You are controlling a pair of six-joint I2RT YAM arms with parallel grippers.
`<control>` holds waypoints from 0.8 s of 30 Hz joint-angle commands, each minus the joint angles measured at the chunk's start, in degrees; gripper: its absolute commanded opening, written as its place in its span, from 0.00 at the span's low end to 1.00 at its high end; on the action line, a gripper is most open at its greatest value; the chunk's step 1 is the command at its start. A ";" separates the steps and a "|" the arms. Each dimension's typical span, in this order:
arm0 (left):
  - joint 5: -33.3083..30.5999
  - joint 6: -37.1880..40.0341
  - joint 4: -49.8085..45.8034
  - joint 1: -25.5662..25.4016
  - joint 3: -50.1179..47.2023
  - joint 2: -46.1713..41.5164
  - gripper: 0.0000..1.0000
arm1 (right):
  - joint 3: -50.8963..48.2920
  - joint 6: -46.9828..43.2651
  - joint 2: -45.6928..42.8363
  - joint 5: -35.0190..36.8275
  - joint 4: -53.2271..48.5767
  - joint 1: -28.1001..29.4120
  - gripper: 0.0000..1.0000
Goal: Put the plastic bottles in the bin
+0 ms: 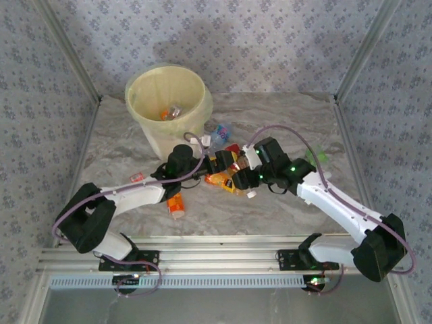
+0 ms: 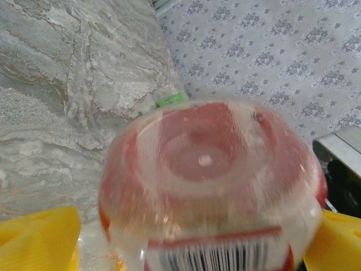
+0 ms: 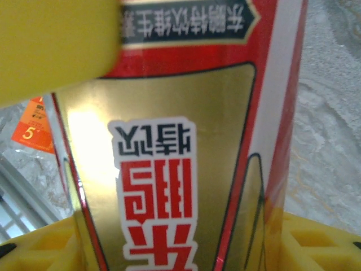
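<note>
Left pincer (image 2: 197, 226) gapes wide around the base of a red-labelled bottle (image 2: 208, 164), seemingly not yet pinching; right pincer (image 3: 180, 248) clamps the same red-and-gold bottle (image 3: 180, 169). It hangs above mid tabletop (image 1: 270, 209), near the bin (image 1: 135, 88) by its far edge. Likely light, slick, thin-walled: grip the labelled belly gently.

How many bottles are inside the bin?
1: a bottle lying on the bin's floor, near the middle. More may be hidden behind its near wall.

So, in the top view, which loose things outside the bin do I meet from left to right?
small red-and-white scrap → lone orange bottle → clear bottle with blue label → orange-yellow bottle → green bottle
</note>
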 commanded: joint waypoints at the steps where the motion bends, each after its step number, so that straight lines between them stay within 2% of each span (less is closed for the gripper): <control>1: 1.50 -0.51 3.36 0.28 1.62 0.53 0.95 | 0.41 0.88 -1.00 -1.46 -1.83 1.14 0.57; 12: 1.77 -0.69 3.58 0.23 0.96 -0.17 0.78 | 0.39 1.52 0.84 -0.74 -1.66 2.35 0.58; 18: 1.39 -0.07 2.35 0.25 0.87 -1.38 0.72 | 0.59 1.67 2.07 0.28 -1.50 3.08 0.59; 24: 2.50 0.37 1.45 0.17 1.43 -2.20 0.60 | 0.90 1.75 2.12 1.06 -1.39 3.55 0.58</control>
